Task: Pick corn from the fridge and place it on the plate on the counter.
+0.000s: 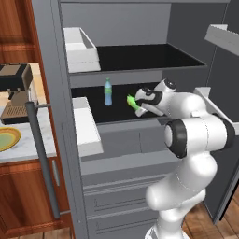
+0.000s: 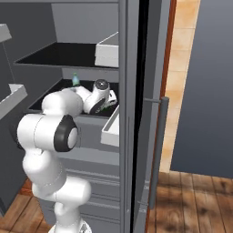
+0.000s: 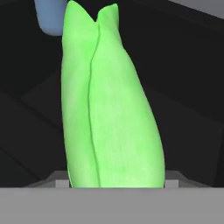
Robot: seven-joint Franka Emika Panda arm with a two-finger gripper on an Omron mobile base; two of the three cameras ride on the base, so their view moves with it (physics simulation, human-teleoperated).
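The bright green corn (image 1: 132,102) lies on the fridge's (image 1: 140,135) middle black shelf, a little right of an upright blue-green bottle (image 1: 108,91). My gripper (image 1: 137,106) reaches into that shelf and is shut on the corn's near end. In the hand view the corn (image 3: 109,109) stands between the jaws, its split tip pointing away toward the bottle (image 3: 50,17). The right base view has a sliver of the corn (image 2: 105,108) beside the hand. The yellow-rimmed plate (image 1: 7,138) sits on the marbled counter (image 1: 28,142) at far left.
The open fridge door carries white bins (image 1: 86,126) and a long grey bar handle (image 1: 42,158) between the shelf and the counter. A coffee machine (image 1: 16,93) stands behind the plate. Another white door bin (image 2: 111,125) lies right of the hand.
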